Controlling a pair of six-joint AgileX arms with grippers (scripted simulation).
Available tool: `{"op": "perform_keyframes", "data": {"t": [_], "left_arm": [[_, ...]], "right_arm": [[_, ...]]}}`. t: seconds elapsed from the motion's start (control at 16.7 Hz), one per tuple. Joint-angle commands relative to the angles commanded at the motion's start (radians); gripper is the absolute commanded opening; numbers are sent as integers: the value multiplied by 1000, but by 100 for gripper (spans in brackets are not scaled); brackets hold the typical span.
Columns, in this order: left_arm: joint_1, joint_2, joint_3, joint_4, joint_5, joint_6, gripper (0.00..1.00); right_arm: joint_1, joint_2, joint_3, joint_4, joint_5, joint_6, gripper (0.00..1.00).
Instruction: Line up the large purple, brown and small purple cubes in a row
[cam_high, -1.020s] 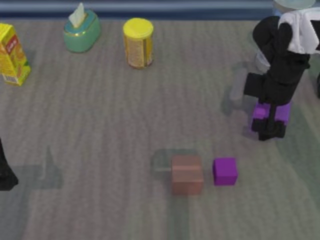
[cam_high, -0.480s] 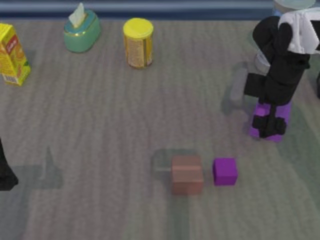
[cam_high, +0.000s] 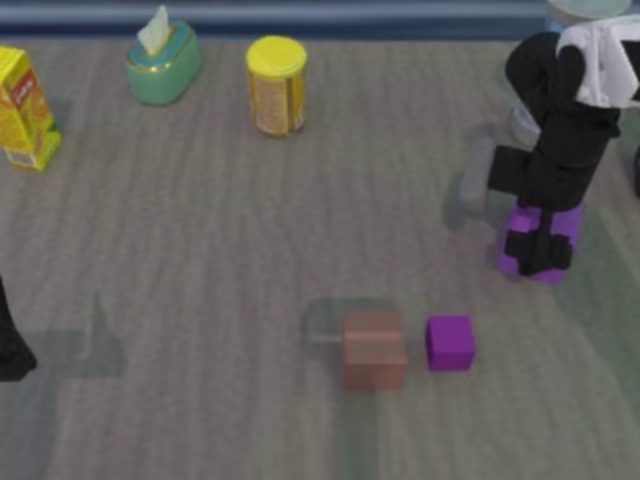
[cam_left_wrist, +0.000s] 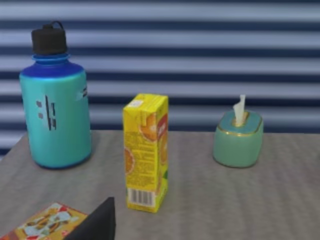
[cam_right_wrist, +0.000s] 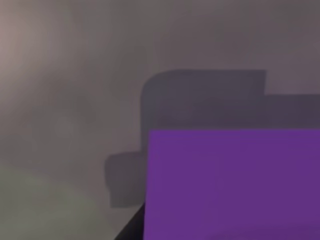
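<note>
The large purple cube (cam_high: 566, 224) sits at the table's right side, mostly covered by my right gripper (cam_high: 538, 252), which reaches down over it. That gripper is shut on the cube. The lower right of the right wrist view is filled by the cube's violet face (cam_right_wrist: 230, 185), and one dark finger (cam_right_wrist: 136, 227) presses against its edge. The brown cube (cam_high: 375, 348) rests near the front middle. The small purple cube (cam_high: 450, 342) stands just right of it with a narrow gap. My left gripper (cam_high: 10, 350) is parked at the left edge, open.
Along the back stand a yellow juice carton (cam_high: 25, 105), a teal tissue box (cam_high: 163, 65) and a yellow can (cam_high: 277, 85). The left wrist view also shows a blue bottle (cam_left_wrist: 56, 110) and a flat printed box (cam_left_wrist: 45, 225).
My right gripper has sunk lower over the large purple cube, so purple now shows below its fingers. The brown and small purple cubes and the left arm have not moved.
</note>
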Motion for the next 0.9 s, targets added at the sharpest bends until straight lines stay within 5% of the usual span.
{"op": "perform_keyframes", "data": {"t": [0.9], "left_arm": [[0, 0, 0, 0, 0, 0, 100]], "right_arm": [[5, -69, 162, -235, -1, 0, 0]]}}
